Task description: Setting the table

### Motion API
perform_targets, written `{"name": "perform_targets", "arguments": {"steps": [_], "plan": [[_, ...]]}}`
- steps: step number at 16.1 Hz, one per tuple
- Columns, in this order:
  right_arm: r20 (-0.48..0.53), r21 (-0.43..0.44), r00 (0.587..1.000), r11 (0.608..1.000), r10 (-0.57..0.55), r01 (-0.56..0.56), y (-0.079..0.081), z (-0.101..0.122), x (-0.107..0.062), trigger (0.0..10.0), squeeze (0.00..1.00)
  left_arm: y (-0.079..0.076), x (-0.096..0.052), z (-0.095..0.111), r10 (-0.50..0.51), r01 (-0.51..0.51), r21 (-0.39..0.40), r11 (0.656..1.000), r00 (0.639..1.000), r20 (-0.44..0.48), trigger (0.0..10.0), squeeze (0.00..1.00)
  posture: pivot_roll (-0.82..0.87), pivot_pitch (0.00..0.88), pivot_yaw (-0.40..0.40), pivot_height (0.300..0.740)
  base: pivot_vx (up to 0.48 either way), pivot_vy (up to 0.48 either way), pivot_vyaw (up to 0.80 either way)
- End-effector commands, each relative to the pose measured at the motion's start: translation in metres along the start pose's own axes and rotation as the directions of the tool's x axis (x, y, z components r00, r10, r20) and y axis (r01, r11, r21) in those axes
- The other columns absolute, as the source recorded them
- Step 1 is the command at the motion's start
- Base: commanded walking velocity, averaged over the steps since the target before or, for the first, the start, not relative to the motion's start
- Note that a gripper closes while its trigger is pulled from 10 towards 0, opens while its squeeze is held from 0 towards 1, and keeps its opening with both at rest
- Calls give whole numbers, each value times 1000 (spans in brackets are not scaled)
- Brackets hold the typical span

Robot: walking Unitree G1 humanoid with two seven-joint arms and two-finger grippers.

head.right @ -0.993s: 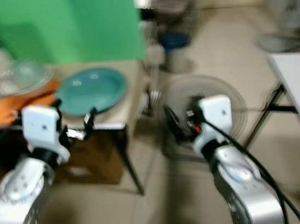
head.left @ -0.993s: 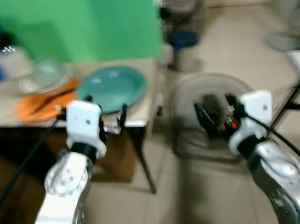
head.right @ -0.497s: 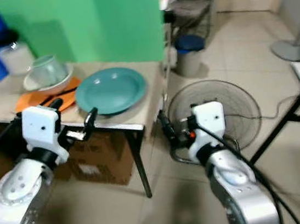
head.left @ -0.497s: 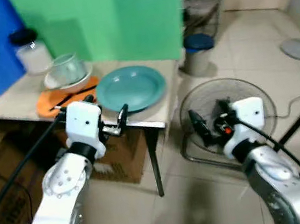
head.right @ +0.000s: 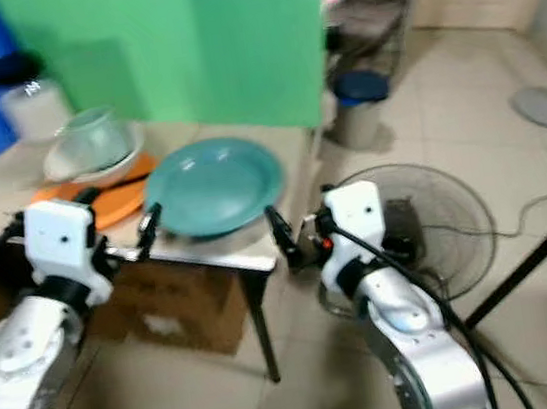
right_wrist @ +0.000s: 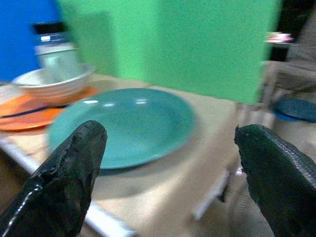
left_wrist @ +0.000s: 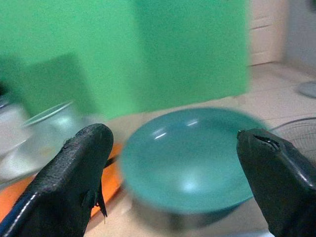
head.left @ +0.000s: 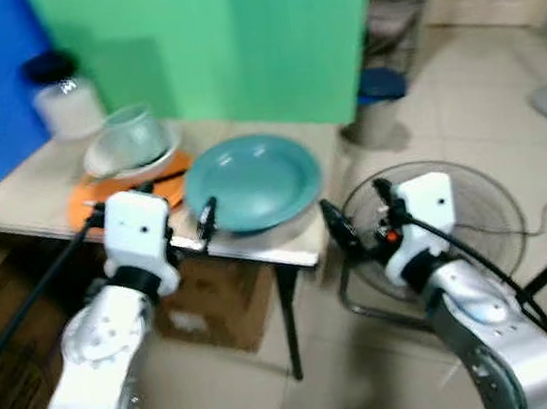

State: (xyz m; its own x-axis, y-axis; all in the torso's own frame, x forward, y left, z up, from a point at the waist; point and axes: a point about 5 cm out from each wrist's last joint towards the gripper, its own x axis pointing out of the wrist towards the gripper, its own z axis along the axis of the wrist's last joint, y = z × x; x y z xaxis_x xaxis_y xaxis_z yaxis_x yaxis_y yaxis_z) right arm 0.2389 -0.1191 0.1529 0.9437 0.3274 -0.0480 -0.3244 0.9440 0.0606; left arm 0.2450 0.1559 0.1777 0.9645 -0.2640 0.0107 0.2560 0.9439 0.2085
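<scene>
Teal plate (head.left: 253,181) sat ahead; both grippers, left (head.left: 202,220) and right (head.left: 341,233), gaped wide on approach—next, reach its rim.

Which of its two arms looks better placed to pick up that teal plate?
Probably the left: the left gripper, open, sits at the teal plate's near rim, while the right gripper, also open, hangs beyond the table corner.

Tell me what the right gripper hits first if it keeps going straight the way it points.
Most likely the teal plate. The right gripper, open, sits just off the table corner, aimed across its top at the plate. It may clip the table edge first; height is hard to judge.
</scene>
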Motion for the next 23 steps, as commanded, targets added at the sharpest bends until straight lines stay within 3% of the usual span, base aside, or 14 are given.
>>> {"name": "perform_targets", "arguments": {"steps": [1, 19, 21, 23], "plan": [[-4, -9, 1000, 1000, -24, 24, -6, -1, -2, 10000, 1000, -4, 0, 3, -16, 16, -4, 1000, 1000, 9, 10000, 43, 82, 59, 24, 740, 330, 0, 0], [-41, 13, 998, 999, -40, 40, -7, -3, 14, 10000, 1000, -7, 0, 3, -56, 56, 6, 998, 998, -3, 10000, 39, 85, 68, 21, 740, 295, 0, 0], [-110, 39, 991, 996, -79, 83, -11, -10, 18, 10000, 1000, -11, 1, 1, -112, 112, -9, 994, 994, -12, 10000, 24, 84, 67, 22, 740, 0, 0, 0], [-178, 96, 976, 985, -125, 144, -18, -17, 24, 10000, 1000, -22, -2, -3, -248, 248, -14, 969, 968, -41, 10000, 24, 85, 66, 21, 740, 0, 0, 0]]}}
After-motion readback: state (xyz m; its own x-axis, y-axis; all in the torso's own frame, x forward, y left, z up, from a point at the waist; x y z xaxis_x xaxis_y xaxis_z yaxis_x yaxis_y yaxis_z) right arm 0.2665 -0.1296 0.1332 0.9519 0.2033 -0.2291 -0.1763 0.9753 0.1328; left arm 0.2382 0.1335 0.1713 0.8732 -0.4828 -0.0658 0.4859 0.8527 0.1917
